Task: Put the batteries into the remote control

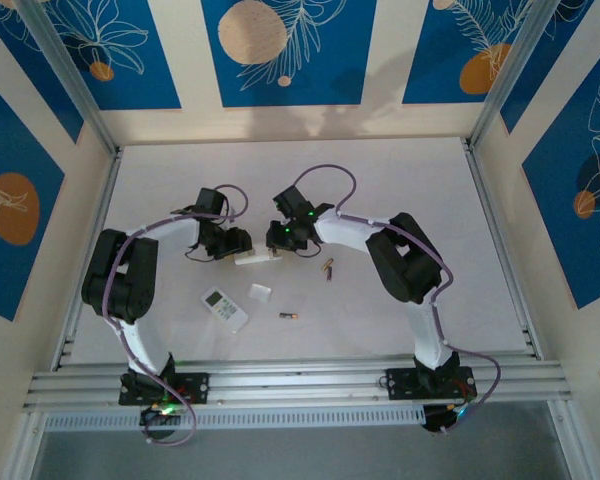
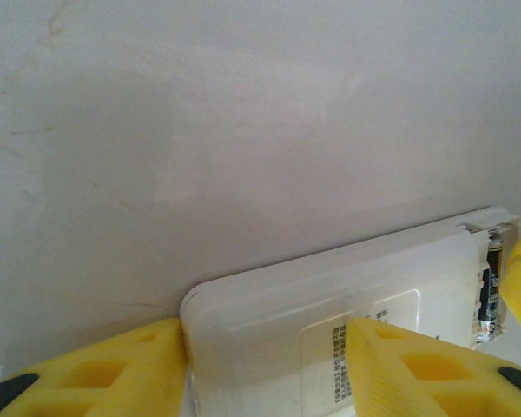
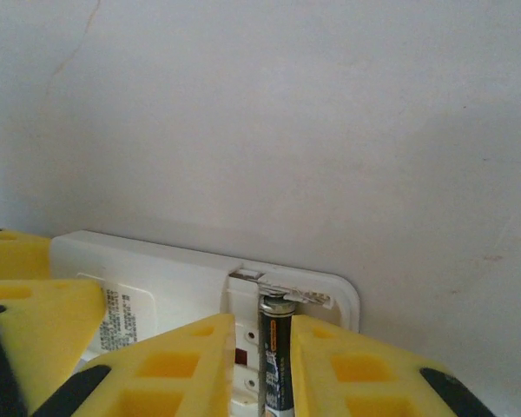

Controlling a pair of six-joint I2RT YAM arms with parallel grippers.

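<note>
My left gripper (image 2: pixel 265 334) is part open over a white remote control (image 2: pixel 330 287), one yellow finger at its short end, the other over its back, which faces up. The battery bay at the remote's end is uncovered. One dark battery (image 3: pixel 276 356) with a metal cap lies in that bay against the spring contact. My right gripper (image 3: pixel 262 334) straddles it, slightly open: the right finger touches it and a small gap shows on the left. From above, both grippers, left (image 1: pixel 230 243) and right (image 1: pixel 285 237), meet over the remote (image 1: pixel 258 258) at mid-table. Three loose batteries (image 1: pixel 329 268) (image 1: pixel 290 316) lie nearby.
A second white remote (image 1: pixel 224 308) lies face up near the left arm, with a small white cover piece (image 1: pixel 260 292) beside it. The white table (image 1: pixel 400 180) is walled at the back and both sides.
</note>
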